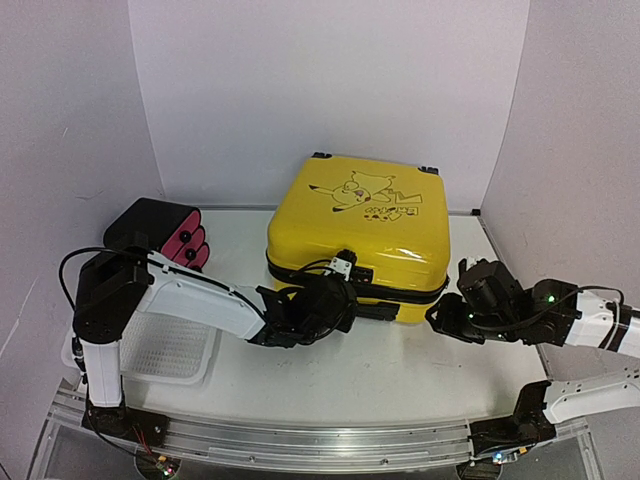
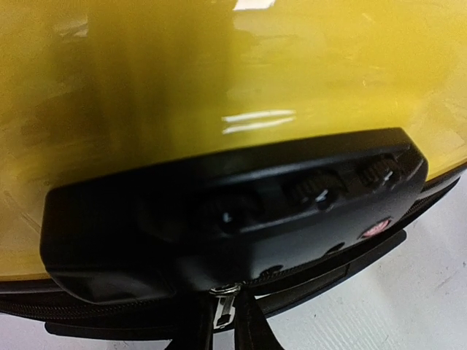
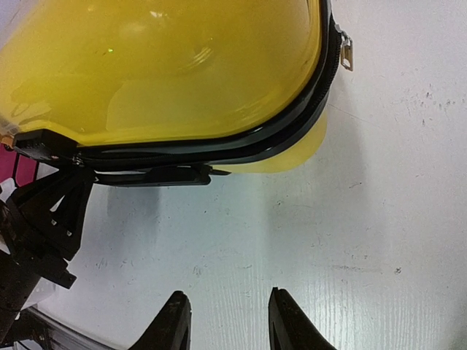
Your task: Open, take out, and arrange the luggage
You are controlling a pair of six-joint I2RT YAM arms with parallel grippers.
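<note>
Honestly, our luggage (image 1: 350, 235) is a glossy yellow hard shell; right tool (image 3: 228, 299) sits apart, left tool (image 1: 340, 302) we can't tell.

— Can you make out the left gripper's (image 1: 340, 303) jaws from above?
— No. At centre frame they're lost, black on black, against the front of the luggage (image 1: 355, 225). Whether they pinch anything, I can't tell.
— And its wrist view?
— Too close. The lock block (image 2: 219, 211) is blurred and its markings are unreadable. The zipper pull (image 2: 225, 312) is just above the bottom edge.
— The basket (image 1: 165, 350)?
— Lower left, half under the left arm (image 1: 190, 290). The black case (image 1: 150, 222) above it is partly covered too.
— Right wrist view?
— The right gripper's (image 3: 228, 321) fingers are cropped at the bottom edge, and the luggage runs off the top and left.
</note>
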